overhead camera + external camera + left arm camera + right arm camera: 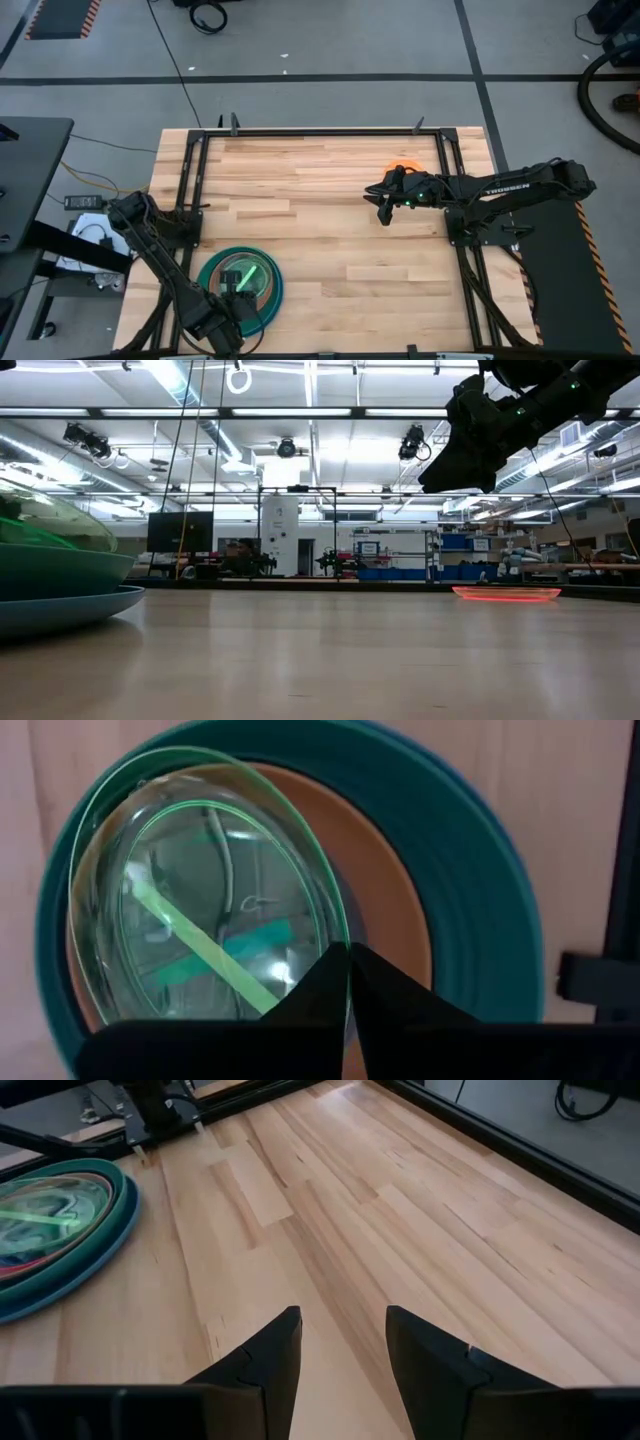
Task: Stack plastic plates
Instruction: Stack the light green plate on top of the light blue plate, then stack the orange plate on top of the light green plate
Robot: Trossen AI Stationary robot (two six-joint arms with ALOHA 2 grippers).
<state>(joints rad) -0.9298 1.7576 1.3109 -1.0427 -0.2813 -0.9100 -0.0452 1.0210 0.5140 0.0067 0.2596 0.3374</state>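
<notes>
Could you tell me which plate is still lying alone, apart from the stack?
The orange plate, flat on the table's far right beneath the right claw; the others sit nested by the left claw.

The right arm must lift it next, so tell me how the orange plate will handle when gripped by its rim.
The orange plate lies flat and low on the table, so its shallow rim probably gives little to grip and may slide on the smooth wood when nudged. It looks thin and glowing at the edge, so likely light and slightly flexible. The right gripper hangs above it, jaws open.

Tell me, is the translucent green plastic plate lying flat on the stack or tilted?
Tilted. The translucent green plastic plate is pinched at its rim by the left end effector, one edge lifted above the tan-brown plate.
</notes>
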